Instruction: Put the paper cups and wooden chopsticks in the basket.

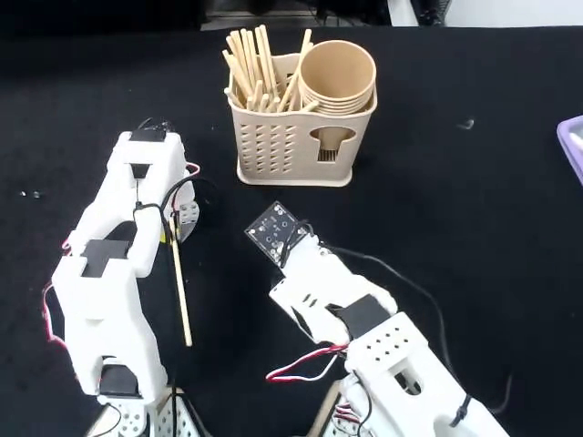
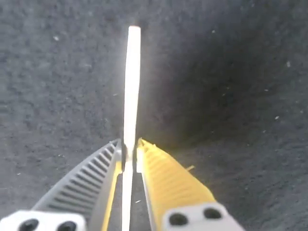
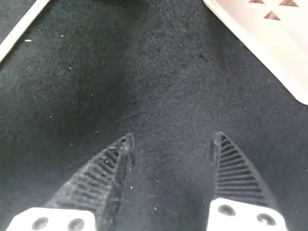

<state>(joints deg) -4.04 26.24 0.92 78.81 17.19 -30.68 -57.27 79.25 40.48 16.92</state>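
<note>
the left pincer (image 2: 129, 144) is closed narrow on 1 wooden chopstick (image 2: 131, 82), its grey finger and its yellow finger pressed against the stick from either side. in the high view this chopstick (image 1: 180, 291) runs from the left pincer (image 1: 176, 223) back along the left arm toward the near edge of the table, over the black cloth (image 1: 474, 228). we cannot tell whether its free end touches the cloth or hangs just above it.

the basket (image 1: 291, 150) stands upright at the far middle of the table, well apart from the held stick. it has 2 compartments. a bundle of chopsticks (image 1: 255, 64) stands in the left one, leaning a little. a stack of paper cups (image 1: 337, 73) sits in the right one, mouth up, its rim above the basket wall.

the right pincer (image 3: 171, 139) is spread wide and holds nothing, with bare black cloth between its 2 dark ribbed fingers. the foot of the basket (image 3: 269, 43) lies near it, off to one side and not touching. in the high view the right arm points from the near right corner toward the basket and stops near its front wall.

a purple thing (image 1: 572, 146) shows at the right edge of the table, well apart from both arms.
</note>
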